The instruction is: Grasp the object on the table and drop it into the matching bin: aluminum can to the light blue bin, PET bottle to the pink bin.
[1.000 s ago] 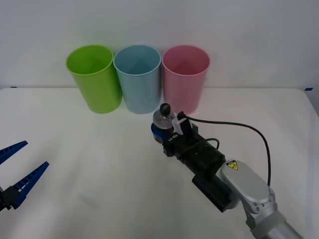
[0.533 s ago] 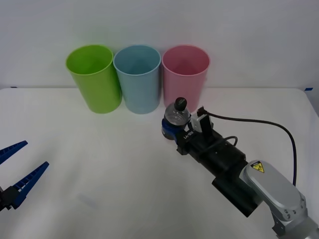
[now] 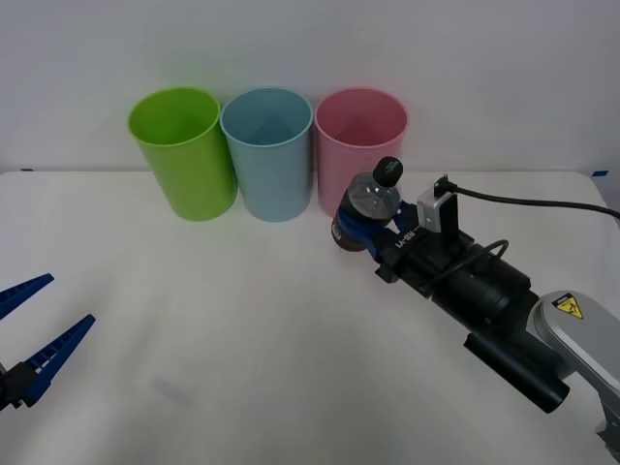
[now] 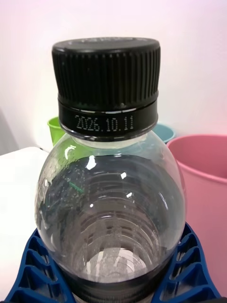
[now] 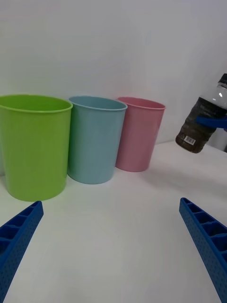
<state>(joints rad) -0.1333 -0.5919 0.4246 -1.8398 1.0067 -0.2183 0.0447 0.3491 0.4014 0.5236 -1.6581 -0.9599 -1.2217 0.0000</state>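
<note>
Green bin: tall, round, lime green plastic, slightly tapered, standing upright with its mouth open.
Place of the green bin: leftmost in the row of three at the back, just beside the next one; whether they touch cannot be told.
Green bin from the left wrist: smooth walls, a thin rolled rim.
Wall: plain, pale, rising behind the row.
Blue mark: small, at the far right edge.
</note>
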